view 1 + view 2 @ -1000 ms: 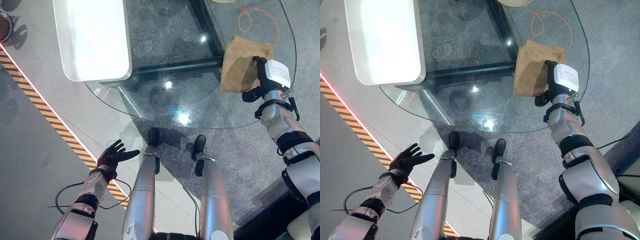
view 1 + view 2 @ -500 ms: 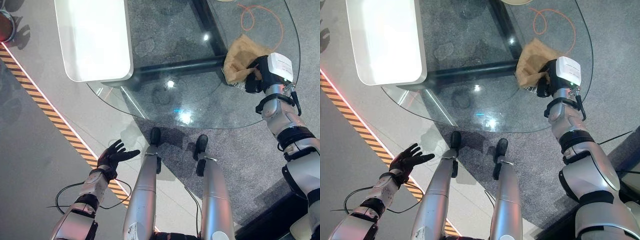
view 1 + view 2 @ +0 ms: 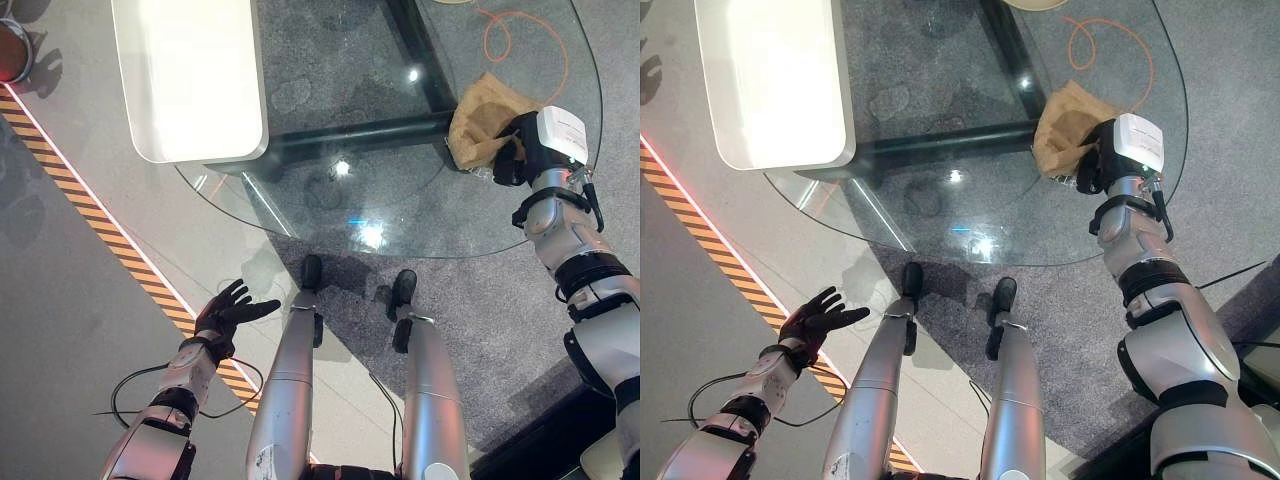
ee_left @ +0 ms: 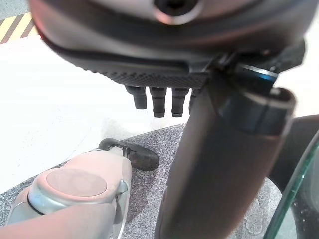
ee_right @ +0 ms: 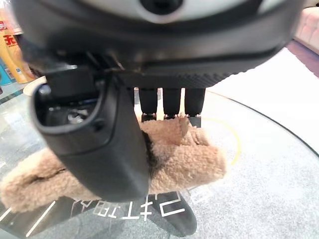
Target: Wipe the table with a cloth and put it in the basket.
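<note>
Right robot hand (image 3: 512, 158) grips bunched cloth (image 3: 477, 128) on glass table (image 3: 400, 215)

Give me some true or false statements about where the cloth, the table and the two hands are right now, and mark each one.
1. The right hand is closed on the tan cloth. True.
2. The cloth lies flat and spread out. False: it is bunched up in the hand.
3. The cloth is over the round glass table. True.
4. The left hand rests on the table. False: it hangs open over the floor, away from the glass.
</note>
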Controlling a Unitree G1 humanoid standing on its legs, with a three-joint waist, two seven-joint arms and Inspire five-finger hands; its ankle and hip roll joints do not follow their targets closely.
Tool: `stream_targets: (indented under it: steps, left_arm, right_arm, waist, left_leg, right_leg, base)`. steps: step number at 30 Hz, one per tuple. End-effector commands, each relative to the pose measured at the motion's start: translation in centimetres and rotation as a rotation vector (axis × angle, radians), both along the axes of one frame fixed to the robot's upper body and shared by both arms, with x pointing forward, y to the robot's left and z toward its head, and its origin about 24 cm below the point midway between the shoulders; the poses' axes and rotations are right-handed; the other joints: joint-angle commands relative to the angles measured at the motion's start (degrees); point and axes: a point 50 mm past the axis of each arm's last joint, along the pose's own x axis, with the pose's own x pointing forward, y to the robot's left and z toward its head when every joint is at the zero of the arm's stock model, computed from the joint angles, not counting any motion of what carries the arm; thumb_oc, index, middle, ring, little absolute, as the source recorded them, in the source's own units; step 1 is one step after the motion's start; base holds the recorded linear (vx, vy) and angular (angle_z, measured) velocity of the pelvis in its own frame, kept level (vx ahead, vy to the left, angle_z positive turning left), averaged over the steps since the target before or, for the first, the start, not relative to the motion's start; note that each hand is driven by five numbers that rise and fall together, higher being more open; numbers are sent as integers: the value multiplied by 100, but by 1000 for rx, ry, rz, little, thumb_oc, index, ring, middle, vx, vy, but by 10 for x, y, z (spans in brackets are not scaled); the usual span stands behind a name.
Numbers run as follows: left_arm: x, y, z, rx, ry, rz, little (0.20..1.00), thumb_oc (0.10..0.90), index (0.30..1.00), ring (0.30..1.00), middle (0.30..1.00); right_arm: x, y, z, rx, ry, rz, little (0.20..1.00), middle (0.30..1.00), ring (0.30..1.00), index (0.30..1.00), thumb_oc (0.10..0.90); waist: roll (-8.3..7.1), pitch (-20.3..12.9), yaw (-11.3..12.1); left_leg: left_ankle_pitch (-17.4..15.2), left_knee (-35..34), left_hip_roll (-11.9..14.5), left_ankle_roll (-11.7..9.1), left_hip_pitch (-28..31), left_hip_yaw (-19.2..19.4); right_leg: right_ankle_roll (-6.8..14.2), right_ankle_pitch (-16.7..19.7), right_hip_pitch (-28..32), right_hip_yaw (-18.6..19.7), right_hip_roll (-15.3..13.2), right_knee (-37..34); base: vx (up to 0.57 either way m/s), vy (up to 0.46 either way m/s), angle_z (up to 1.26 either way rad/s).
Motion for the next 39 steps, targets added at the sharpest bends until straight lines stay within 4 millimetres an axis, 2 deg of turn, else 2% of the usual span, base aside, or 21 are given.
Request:
stream_targets:
  steps: [1, 13, 17, 18, 26, 39]
  left_arm:
    - [-8, 5, -5, -4, -4, 37, 900, 800, 900, 900, 900]
    - [-6, -7, -7, -15, -7, 26, 900, 800, 900, 900, 900]
    - [-7, -12, -9, -18, -7, 22, 900, 800, 900, 900, 900]
    - [-7, -13, -10, -20, -7, 17, 900, 800, 900, 900, 900]
    - [-7, -22, -12, -24, -7, 0, 900, 800, 900, 900, 900]
    - [-12, -31, -18, -24, 0, -21, 900, 800, 900, 900, 900]
  right_arm:
    - [-5, -10, 38, 16, -159, -26, 200, 300, 300, 300, 100]
    - [5, 32, 60, 84, -234, 123, 200, 300, 300, 300, 100]
    - [7, 50, 65, 68, -244, 173, 200, 300, 300, 300, 100]
    - [8, 60, 68, 44, -245, 204, 200, 300, 300, 300, 100]
    - [10, 92, 79, -15, -243, 287, 200, 300, 300, 300, 100]
    - [7, 128, 91, -60, -280, 380, 200, 300, 300, 300, 100]
  waist:
    - [264, -128, -108]
    - [305, -128, -91]
    - [330, -128, -71]
    - [345, -128, -56]
    - [373, -128, 1]
    - [409, -128, 68]
  left_leg:
    - [-95, -159, -344, 452, 190, 264]
    - [-78, -184, -370, 442, 178, 274]
    - [-75, -194, -384, 441, 187, 275]
    - [-67, -199, -393, 439, 194, 280]
    - [-32, -240, -419, 429, 211, 282]
    - [12, -271, -448, 424, 231, 274]
  right_leg:
    - [-148, 134, -29, -492, 255, -20]
    - [-170, 122, -54, -494, 260, -30]
    - [-182, 109, -58, -501, 255, -25]
    - [-190, 104, -50, -510, 250, -25]
    - [-215, 95, -25, -541, 241, -68]
    - [-230, 110, -8, -557, 238, -91]
  base:
    - [0, 0, 0]
    - [0, 0, 0]
    - [0, 0, 0]
    - [0, 0, 0]
    - [0, 0, 0]
    - [0, 0, 0]
